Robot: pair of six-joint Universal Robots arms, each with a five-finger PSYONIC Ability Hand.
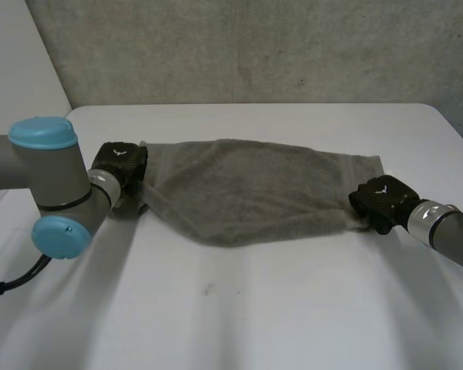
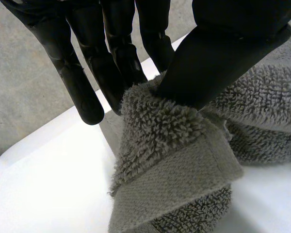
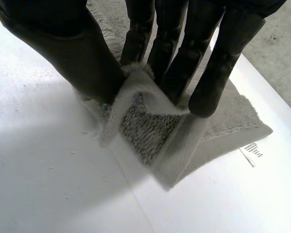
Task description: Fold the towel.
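Note:
A grey terry towel lies stretched across the middle of the white table, sagging toward me between the two hands. My left hand is at its left end and pinches a bunched corner between thumb and fingers. At the towel's right end my right hand pinches the near right corner between thumb and fingers, the corner folded up off the table. The towel's far right corner lies flat beside that hand.
A small white label sticks out from the towel's flat corner beside my right hand. A grey wall rises behind the table's far edge. Bare table surface spreads in front of the towel.

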